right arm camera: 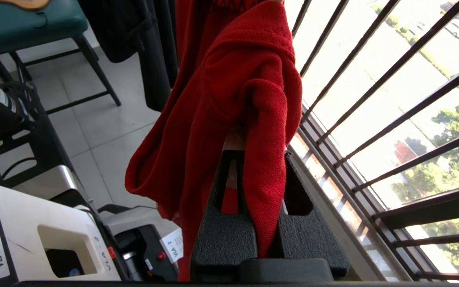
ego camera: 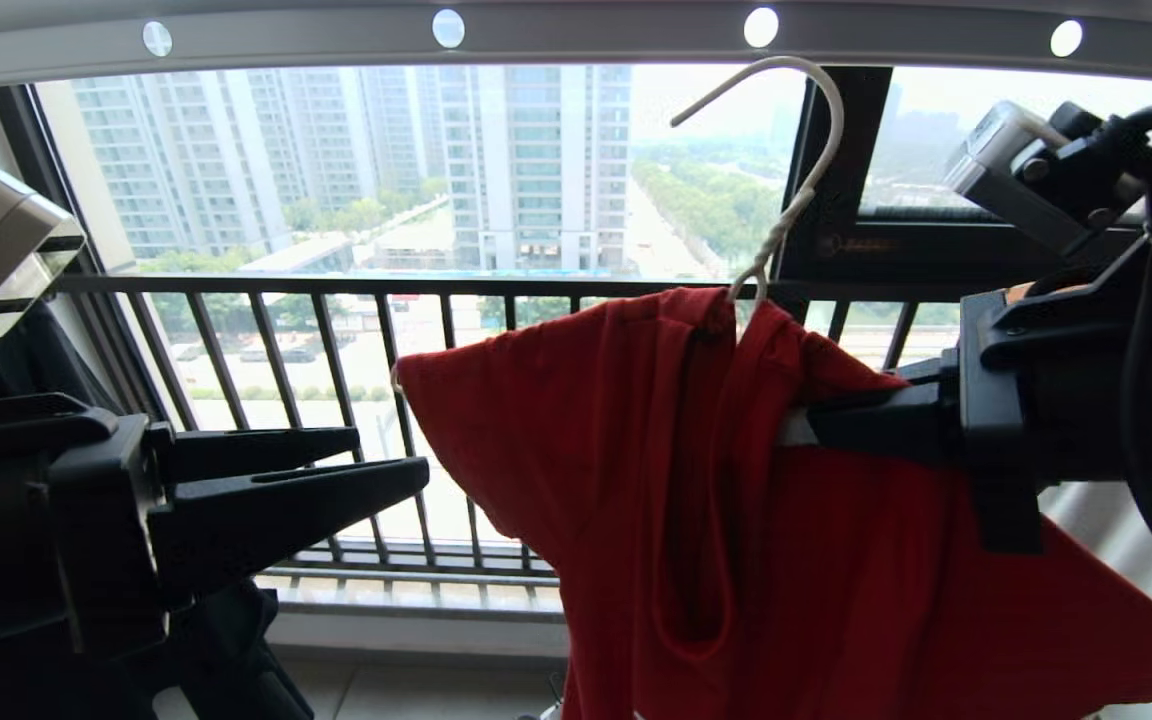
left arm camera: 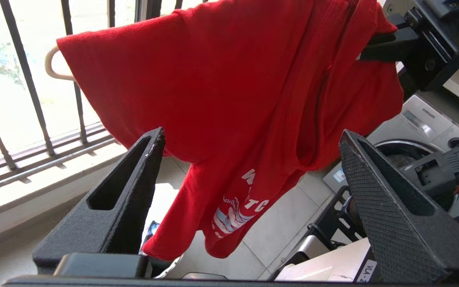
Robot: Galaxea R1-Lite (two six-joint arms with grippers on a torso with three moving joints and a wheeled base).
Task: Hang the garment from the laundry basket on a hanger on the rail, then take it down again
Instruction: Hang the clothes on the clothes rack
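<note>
Our widest landmark is the rail, the grey beam with round holes that spans the top of the head view, with the barred window railing and towers behind it. Below it hangs the garment, the red T-shirt, draped over the hanger, whose cream wire hook rises towards the rail; from here we cannot tell whether the hook rests on the beam or only stands just under it. The hanger's long axis runs across the head view, its bare left tip peeping out of the sleeve, and the shirt's own length falls straight down towards the tiled floor, lettering low on the cloth in the left wrist view.

Our right gripper comes in from the right, its fingers clamped on the garment and, it seems, the hanger's shoulder inside the cloth. So the right arm carries the load.

Our left gripper sits low on the left, fingers spread wide and holding nothing, pointing across at the shirt, near it but apart.

We judge that the next move turns on the hook: it points up and left, so the right arm must steer it relative to the rail.
</note>
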